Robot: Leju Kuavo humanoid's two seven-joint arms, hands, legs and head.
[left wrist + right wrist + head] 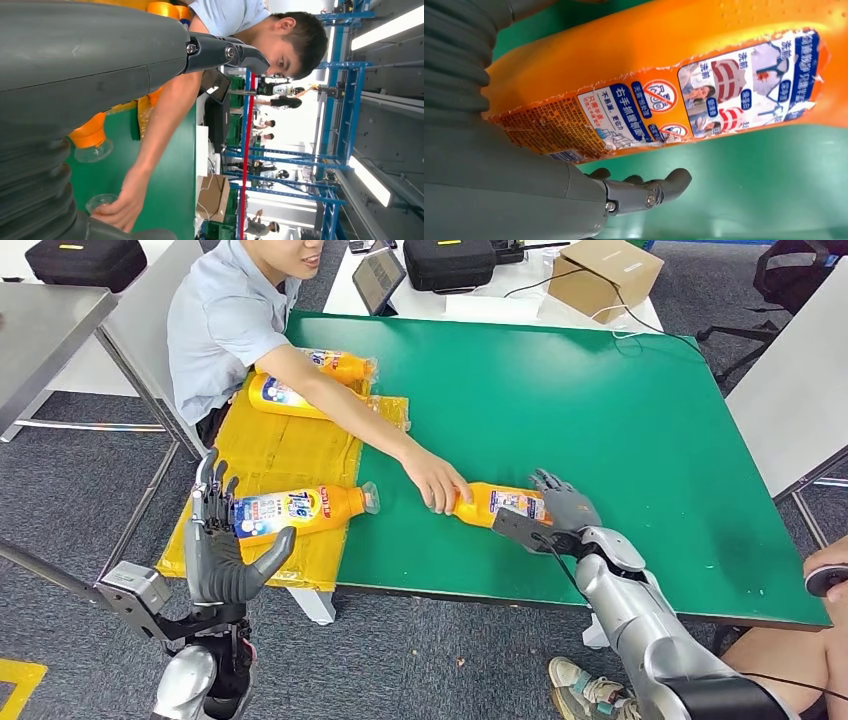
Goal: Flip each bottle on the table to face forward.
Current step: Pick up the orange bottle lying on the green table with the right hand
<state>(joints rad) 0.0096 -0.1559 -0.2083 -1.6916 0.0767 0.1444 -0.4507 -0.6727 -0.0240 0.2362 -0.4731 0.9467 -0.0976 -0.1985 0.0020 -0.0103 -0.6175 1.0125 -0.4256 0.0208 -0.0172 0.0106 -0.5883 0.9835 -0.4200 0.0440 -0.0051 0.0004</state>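
Note:
An orange detergent bottle lies on its side on the green table, its back label up. A person's hand holds its cap end. My right hand sits open at the bottle's base, its fingers stretched beside the bottle with green showing between. A second bottle, front label up, lies on yellow cardboard. My left hand is raised open just off the table's near left corner, in front of that bottle. Two more bottles lie behind the person's arm.
The person sits at the table's far left, arm stretched across the cardboard. A laptop, a black case and a cardboard box stand beyond the far edge. Another person's knee is at the near right.

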